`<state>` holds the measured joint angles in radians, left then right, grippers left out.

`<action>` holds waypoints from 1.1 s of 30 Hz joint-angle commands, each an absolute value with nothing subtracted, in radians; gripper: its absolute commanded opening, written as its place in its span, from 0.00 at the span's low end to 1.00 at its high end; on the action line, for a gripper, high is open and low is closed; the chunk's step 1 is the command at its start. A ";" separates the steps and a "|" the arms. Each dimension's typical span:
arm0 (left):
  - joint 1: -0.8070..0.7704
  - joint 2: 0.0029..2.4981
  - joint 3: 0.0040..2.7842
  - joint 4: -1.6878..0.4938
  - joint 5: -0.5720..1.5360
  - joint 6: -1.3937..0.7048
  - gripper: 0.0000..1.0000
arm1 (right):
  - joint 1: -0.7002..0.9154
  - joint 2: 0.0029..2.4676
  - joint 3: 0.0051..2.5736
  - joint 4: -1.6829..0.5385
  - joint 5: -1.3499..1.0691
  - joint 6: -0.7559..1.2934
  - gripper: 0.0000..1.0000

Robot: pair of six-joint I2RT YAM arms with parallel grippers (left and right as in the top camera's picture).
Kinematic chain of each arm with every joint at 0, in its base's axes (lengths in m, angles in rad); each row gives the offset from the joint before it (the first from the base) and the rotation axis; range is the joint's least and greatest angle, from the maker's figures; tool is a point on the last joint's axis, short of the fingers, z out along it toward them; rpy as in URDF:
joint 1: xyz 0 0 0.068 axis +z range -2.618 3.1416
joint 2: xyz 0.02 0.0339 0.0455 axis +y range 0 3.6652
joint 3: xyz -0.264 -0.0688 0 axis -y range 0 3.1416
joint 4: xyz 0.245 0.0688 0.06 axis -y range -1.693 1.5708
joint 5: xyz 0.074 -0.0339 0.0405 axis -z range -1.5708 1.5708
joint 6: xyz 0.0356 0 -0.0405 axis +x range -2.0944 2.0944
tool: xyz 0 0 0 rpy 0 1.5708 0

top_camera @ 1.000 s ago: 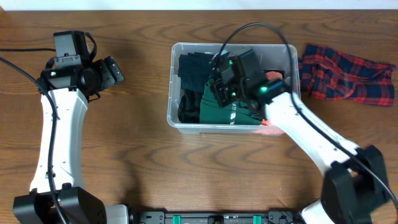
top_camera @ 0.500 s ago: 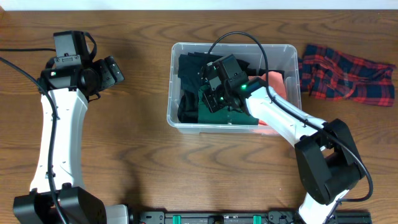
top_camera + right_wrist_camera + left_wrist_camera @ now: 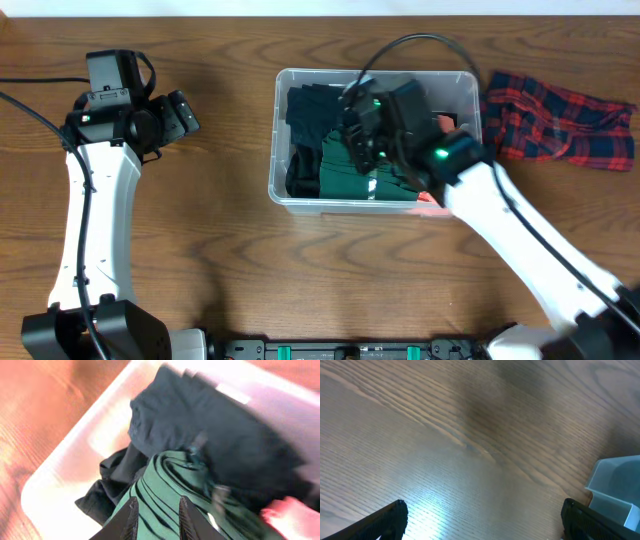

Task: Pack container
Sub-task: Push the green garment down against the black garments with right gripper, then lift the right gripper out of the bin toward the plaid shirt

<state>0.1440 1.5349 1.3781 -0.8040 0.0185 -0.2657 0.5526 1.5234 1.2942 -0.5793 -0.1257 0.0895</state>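
Three pieces of clothing already lie inside the container [image 3: 276,130], which sits on the counter [image 3: 220,260] a little toward 12 o'clock from its middle. A dark garment [image 3: 305,115] fills the 9 o'clock side, a green garment [image 3: 345,172] with thin dark stripes is bunched in the middle and down toward the 6 o'clock wall, and something pink [image 3: 287,512] shows at the 4 o'clock corner. One item is not packed: a red and blue plaid cloth [image 3: 560,120] lies crumpled on the counter at 3 o'clock, touching or just beside the container's outer wall.

Right claw [image 3: 158,510] hangs over the middle of the bin, straight above the green garment. Its fingers [image 3: 132,517] stand a narrow gap apart, and the green stripes run unbroken through that gap, so it looks empty rather than pinching a fold. Whether the tips touch the fabric I cannot tell.

Left claw [image 3: 482,515] is well away at 9 o'clock from the container, spread wide with nothing between its fingers, looking down on bare wood with only a corner of the bin at its 4 o'clock edge.

By my reading, the packing is most of the way through. What remains is to fetch the plaid cloth and put it in, probably on the 3 o'clock side, where the pile sits lower. The right arm is the nearer one for that.
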 commanded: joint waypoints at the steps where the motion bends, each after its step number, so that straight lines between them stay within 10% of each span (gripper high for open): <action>1: 0.147 1.528 1.382 -0.806 0.003 -0.268 0.98 | 0.548 1.509 1.301 -0.627 -0.001 0.073 0.26; 25: 0.147 1.528 1.382 -0.806 0.003 -0.268 0.98 | 0.547 1.769 1.247 -0.761 0.101 0.139 0.15; 33: 0.147 1.528 1.382 -0.806 0.003 -0.268 0.98 | 0.533 1.613 1.259 -0.684 0.101 0.166 0.26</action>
